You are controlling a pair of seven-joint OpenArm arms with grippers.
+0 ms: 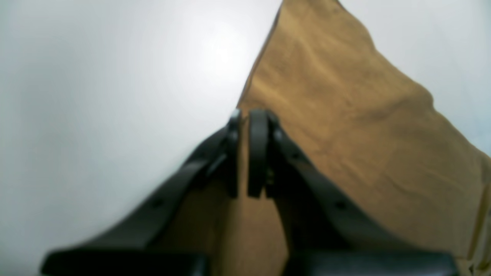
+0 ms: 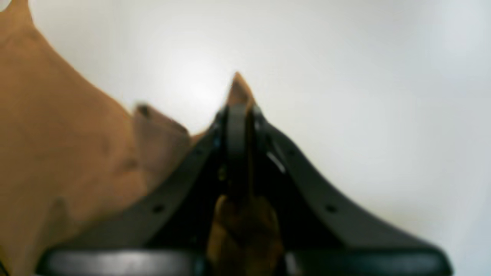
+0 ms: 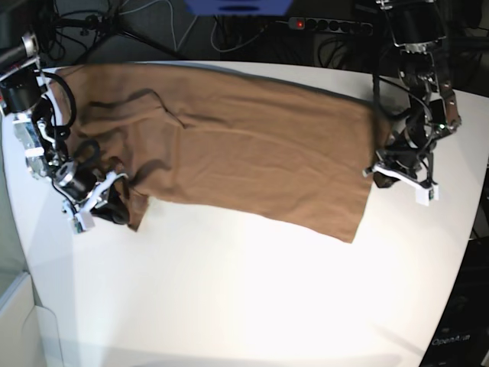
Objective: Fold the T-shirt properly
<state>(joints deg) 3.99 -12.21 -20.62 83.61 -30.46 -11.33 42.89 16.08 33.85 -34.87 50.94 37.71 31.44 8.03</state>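
Note:
The tan-brown T-shirt [image 3: 244,145] lies spread across the white table [image 3: 252,290], from the far left to the right. My left gripper [image 3: 380,170] is at the shirt's right edge. In the left wrist view it [image 1: 245,115] is shut on the T-shirt [image 1: 345,96], with cloth between the fingers. My right gripper [image 3: 122,210] is at the shirt's near-left corner. In the right wrist view it [image 2: 238,109] is shut on the T-shirt [image 2: 57,134], and a tip of cloth pokes out past the fingertips. Both wrist views are blurred.
Bare table surface lies in front of the shirt. A power strip [image 3: 328,25] and cables lie behind the table's far edge. A blue object [image 3: 237,6] is at the top. The table's curved right edge [image 3: 470,229] is close to the left arm.

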